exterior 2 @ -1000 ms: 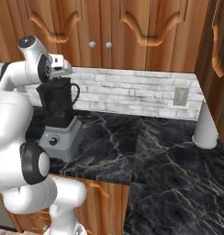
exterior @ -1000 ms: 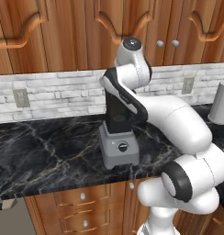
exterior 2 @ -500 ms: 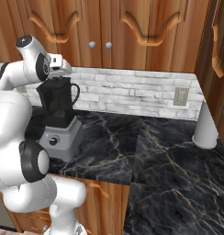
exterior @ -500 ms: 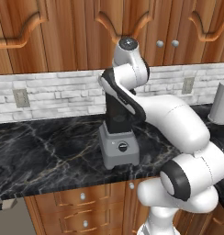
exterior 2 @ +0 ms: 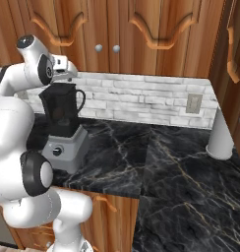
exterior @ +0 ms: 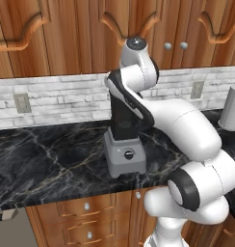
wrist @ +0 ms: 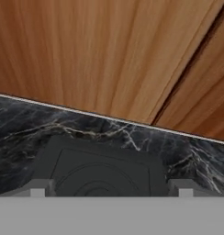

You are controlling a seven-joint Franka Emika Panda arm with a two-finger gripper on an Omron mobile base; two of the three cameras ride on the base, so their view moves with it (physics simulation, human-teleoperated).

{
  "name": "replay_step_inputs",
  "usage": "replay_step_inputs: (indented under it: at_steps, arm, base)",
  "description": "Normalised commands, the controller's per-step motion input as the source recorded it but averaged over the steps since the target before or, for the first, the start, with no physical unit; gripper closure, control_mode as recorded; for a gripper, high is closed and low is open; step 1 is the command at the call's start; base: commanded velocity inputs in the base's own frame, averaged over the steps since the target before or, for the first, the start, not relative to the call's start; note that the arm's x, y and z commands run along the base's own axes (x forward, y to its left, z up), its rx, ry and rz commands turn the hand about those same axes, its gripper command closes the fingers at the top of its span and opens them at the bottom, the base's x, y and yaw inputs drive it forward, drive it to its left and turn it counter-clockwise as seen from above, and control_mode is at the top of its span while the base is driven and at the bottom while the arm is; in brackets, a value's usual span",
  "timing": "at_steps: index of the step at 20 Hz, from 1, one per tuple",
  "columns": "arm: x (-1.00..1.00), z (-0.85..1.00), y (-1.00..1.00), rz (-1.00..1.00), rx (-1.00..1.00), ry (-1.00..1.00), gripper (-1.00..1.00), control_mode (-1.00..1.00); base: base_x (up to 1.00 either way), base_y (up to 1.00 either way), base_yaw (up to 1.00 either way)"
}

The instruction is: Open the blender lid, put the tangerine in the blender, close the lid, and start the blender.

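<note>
The blender (exterior: 125,144) stands near the front edge of the bench (exterior: 47,164), its jar's top covered by its lid. The claw (wrist: 109,192) hovers just above that top, its fingertips (wrist: 38,189) spread wide and empty.

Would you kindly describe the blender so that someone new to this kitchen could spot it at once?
Look along the black marble counter under the wooden cabinets. Near its front edge, just ahead of the white arm, stands the blender: a boxy grey base with a round knob and a tall dark jar. The plain pale grey cylinder far to the right has no knob or jar.
</note>
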Motion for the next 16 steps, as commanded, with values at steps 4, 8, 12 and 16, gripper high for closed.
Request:
replay_step_inputs:
  at_steps: [4, 8, 12, 16]
  arm:
    - [-0.75, 0.05, 0.00, -0.07, 0.00, -0.06, -1.00, -1.00]
    - [-0.90, -0.01, 0.00, -0.13, 0.00, -0.08, -1.00, -1.00]
    - [-0.94, -0.30, 0.01, -0.20, -0.01, -0.02, -1.00, -1.00]
    - [-0.82, -0.66, 0.17, -0.25, -0.10, 0.00, -1.00, -1.00]
  base:
    - [0.00, 0.00, 0.00]
    - [0.00, 0.00, 0.00]
    - [0.00, 0.00, 0.00]
    - [0.00, 0.00, 0.00]
